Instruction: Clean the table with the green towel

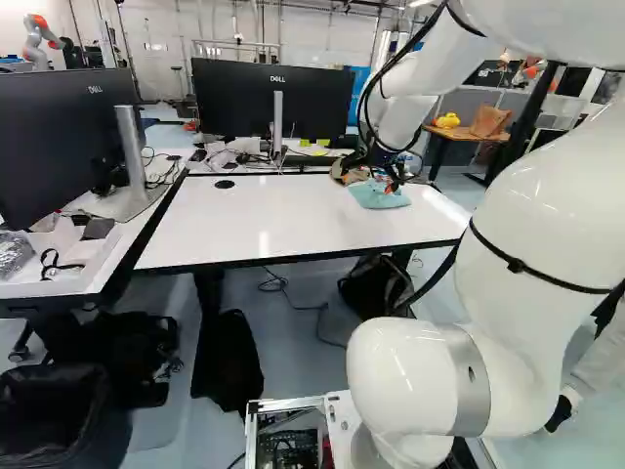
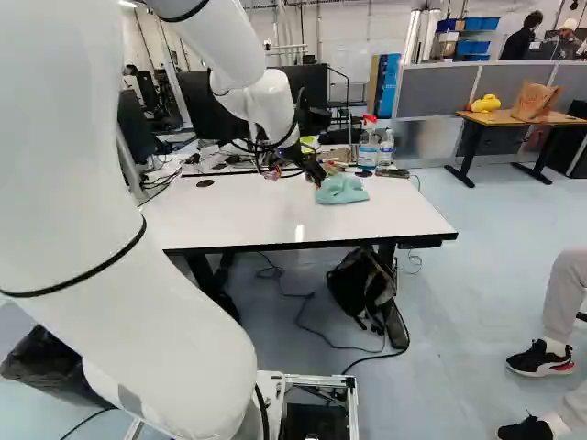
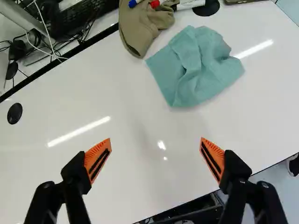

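So the arm (image 1: 532,186) runs off the top of both base views, and in the right one it blocks part of the far monitor (image 1: 234,98). The gripper's (image 2: 314,174) tips are way too small there. The left monitor (image 1: 59,137) gets chopped by the left base view's edge. Wrist view cuts off the brown cap (image 3: 142,25), and the towel's (image 3: 194,65) underside is hidden.

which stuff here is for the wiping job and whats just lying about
For the job:
- green towel
- white table
- pincer

Just lying about:
- brown fabric
- white marker
- black backpack under the table
- spray bottle, perhaps useful, but the task names only the towel
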### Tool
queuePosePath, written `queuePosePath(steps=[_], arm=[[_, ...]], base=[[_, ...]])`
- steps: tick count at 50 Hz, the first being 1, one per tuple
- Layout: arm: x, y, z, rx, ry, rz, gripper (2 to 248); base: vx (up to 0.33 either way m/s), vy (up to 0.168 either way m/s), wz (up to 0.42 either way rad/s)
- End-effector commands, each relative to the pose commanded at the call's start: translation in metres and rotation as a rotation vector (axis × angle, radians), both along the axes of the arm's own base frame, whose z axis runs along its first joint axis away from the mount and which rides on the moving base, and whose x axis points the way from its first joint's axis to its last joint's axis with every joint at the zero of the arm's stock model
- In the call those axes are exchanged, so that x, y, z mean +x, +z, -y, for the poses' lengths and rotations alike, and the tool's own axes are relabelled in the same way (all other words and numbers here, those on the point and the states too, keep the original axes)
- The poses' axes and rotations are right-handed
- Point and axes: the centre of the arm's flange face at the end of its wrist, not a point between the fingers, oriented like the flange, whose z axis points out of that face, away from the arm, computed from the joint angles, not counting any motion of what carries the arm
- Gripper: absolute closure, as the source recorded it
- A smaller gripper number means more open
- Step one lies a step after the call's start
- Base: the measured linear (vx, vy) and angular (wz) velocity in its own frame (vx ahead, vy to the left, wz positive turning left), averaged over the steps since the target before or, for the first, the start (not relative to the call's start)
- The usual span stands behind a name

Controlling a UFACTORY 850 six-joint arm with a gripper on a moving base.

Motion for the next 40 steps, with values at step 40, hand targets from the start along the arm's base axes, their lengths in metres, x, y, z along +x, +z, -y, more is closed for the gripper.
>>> queuePosePath(steps=[40], arm=[[-0.022,-0.031,-0.016,-0.069,0.027,0.093,3]], base=[[0.000,0.000,0.000]])
